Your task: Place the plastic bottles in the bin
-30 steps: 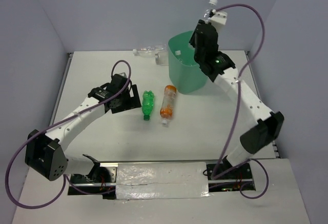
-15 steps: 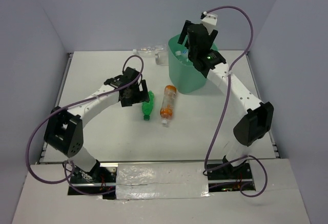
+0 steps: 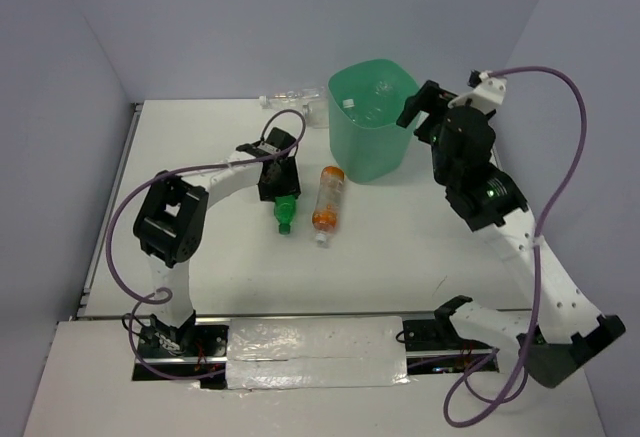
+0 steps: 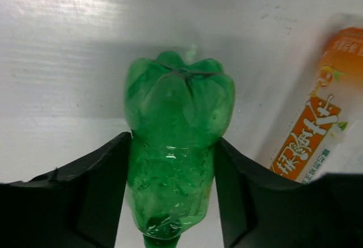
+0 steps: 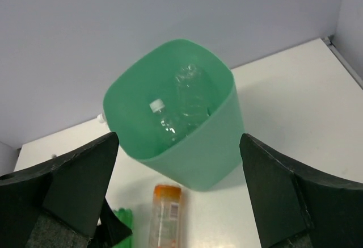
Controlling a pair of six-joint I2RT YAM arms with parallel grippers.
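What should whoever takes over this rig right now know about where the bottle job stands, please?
Left gripper: closing on the green bottle, which lies on the table.
Right gripper: open, empty, near the bin.
Done: at least one white-capped clear bottle is in the bin.
Left: the green bottle, the orange-labelled bottle beside it, and a clear bottle at the table's far edge, left of the bin.

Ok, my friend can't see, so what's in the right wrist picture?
A green bin stands on a white table with a clear bottle inside it. The right gripper has its black fingers spread wide at the bottom corners, and an orange bottle and a bit of a green bottle lie nearer the camera.
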